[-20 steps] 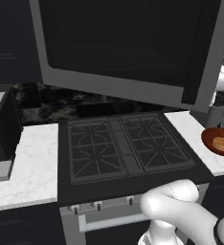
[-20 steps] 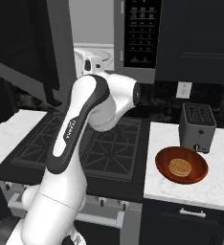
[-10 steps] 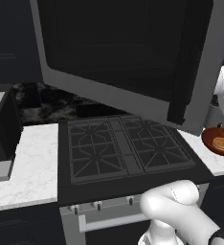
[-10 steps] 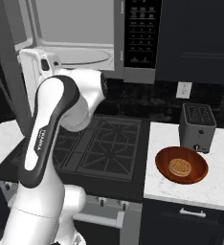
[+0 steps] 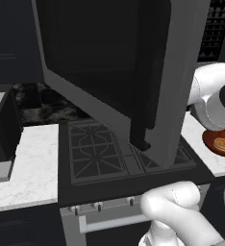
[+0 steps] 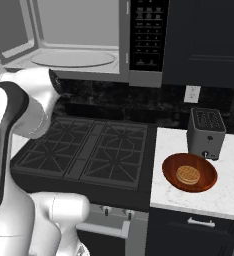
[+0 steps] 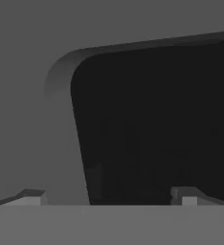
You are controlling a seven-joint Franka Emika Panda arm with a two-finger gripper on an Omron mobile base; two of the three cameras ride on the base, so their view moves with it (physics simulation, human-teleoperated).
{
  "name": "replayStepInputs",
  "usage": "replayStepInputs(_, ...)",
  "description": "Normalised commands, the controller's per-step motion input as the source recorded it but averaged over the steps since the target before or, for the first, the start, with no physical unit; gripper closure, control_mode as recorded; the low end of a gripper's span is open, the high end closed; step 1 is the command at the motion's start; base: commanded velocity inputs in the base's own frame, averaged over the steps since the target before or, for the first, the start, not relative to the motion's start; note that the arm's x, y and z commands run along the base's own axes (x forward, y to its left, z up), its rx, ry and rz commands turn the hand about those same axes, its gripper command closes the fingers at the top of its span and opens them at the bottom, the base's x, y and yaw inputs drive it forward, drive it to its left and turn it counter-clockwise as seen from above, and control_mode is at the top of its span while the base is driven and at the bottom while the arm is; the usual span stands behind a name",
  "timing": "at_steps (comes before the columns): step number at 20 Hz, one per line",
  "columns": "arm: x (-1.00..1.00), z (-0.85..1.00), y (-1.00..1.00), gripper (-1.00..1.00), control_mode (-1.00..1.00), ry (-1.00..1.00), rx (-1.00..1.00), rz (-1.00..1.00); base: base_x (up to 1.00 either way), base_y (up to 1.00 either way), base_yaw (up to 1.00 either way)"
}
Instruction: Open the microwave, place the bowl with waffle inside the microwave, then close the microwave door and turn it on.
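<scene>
The microwave door is seen swung wide open in the left base view, its grey frame and large dark window standing out over the stove. A black vertical bar handle is seen near the door's free edge. In the right base view the microwave is mounted above the stove, with its light grey cavity exposed and a round turntable plate lying flat on the cavity floor. The black keypad strip sits at the right of the cavity.

The bowl rests on the white marble tabletop to the right of the stove, just in front of the toaster. The waffle lies flat inside the bowl, near its centre. In the left base view the bowl is seen at the right edge, partly hidden by the arm, with the waffle in it.

In the hand view the end effector faces the door from close by: the rounded grey frame corner and the dark window are seen. The two fingertips show at the bottom edge well apart, with nothing between them; the end effector is recorded as spread and unloaded. Whether a fingertip touches the door cannot be told.

A dark appliance stands on the tabletop left of the stove.
</scene>
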Motion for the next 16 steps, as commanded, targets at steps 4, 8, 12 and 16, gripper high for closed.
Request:
replayStepInputs(4,-0.10,0.00,0.62,-1.00,-1.00,-0.11,-0.05,0.00,0.00,0.00,0.00)
replayStepInputs(8,-0.07,0.00,0.55,-1.00,-1.00,-0.10,-0.04,0.00,0.00,0.00,0.00)
replayStepInputs(12,-0.12,0.00,0.52,-1.00,-1.00,-0.10,-0.04,0.00,0.00,0.00,0.00)
replayStepInputs(16,-0.05,0.00,0.21,-1.00,-1.00,-0.10,-0.07,0.00,0.00,0.00,0.00)
